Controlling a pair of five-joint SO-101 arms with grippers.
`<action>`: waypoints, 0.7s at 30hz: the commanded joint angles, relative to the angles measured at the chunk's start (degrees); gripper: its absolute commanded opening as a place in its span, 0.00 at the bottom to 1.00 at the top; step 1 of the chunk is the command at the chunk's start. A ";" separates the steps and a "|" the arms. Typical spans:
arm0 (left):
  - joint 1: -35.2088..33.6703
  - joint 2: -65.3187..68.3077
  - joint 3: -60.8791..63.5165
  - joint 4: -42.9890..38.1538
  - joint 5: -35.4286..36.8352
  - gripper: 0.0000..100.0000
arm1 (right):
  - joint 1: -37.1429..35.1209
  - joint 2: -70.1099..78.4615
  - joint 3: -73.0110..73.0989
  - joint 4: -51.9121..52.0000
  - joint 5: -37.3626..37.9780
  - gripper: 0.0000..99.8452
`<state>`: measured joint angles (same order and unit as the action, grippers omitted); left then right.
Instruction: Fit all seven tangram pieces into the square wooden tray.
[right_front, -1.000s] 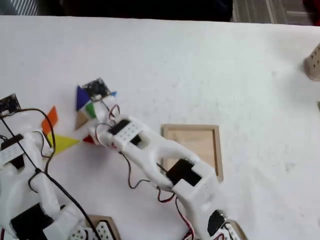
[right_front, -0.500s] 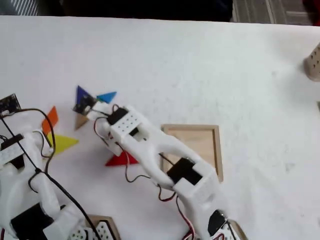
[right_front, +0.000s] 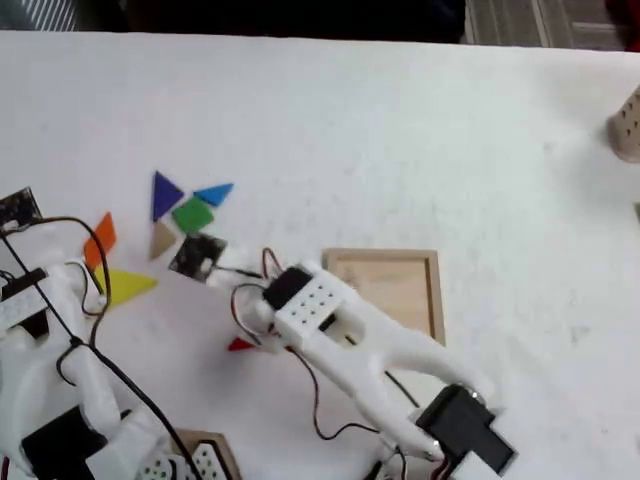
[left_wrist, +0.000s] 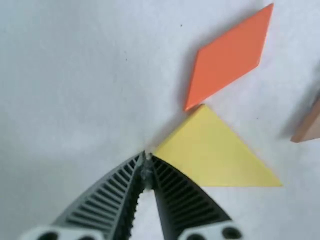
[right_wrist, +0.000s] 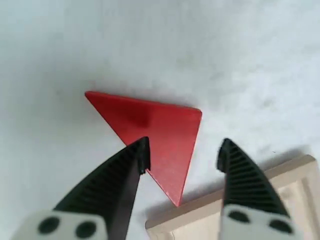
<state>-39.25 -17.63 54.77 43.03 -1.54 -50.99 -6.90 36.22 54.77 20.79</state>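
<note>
Right gripper (right_wrist: 183, 150) hangs released over the red triangle (right_wrist: 150, 125). Its jaws stand spread, 1 fingertip above the piece's face and the other over bare table (right_wrist: 240, 60) just off the piece's edge, and nothing is grasped. Whether either tip touches down cannot be told. In that wrist view, 1 corner of the red triangle comes just beside the outer rim of the square wooden tray (right_wrist: 197, 215).

Seen from the high view, the right arm (right_front: 370, 350) crosses the tray's 7 o'clock corner. The red triangle shows from under the arm at about 8 o'clock of the tray, flat on the table.

The other 6 pieces lie at about 10 o'clock of the tray, well apart from it. A green square (right_front: 192, 214) sits in the middle of a small cluster. The dark blue triangle (right_front: 165, 195) is at its 10 o'clock, the light blue triangle (right_front: 213, 193) at its 1 o'clock and the tan triangle (right_front: 160, 240) at its 8 o'clock, each just beside it. The orange parallelogram (right_front: 100, 240) lies at 9 o'clock of the tan triangle, and the yellow triangle (right_front: 125, 286) at 5 o'clock of the orange parallelogram.

Left gripper (left_wrist: 145, 165) is clenched, its tips pressed together on nothing, low over the table just beside 1 corner of the yellow triangle. A corner of the orange parallelogram lies just beside another corner of that yellow piece. The left arm (right_front: 50, 400) stands at 7 o'clock of the high view.
</note>
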 joint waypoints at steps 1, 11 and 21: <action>-0.22 -0.22 -1.85 -0.35 0.26 0.02 | -0.66 0.75 0.09 -1.19 4.66 0.38; -0.31 -0.22 -1.85 -0.35 0.26 0.02 | -0.92 12.62 -8.09 4.44 7.74 0.35; -0.31 -0.22 -1.85 -0.35 0.26 0.02 | -2.86 13.14 -7.82 6.29 10.64 0.35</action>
<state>-39.25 -17.63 54.77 43.03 -1.54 -52.66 5.76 28.66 60.13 30.29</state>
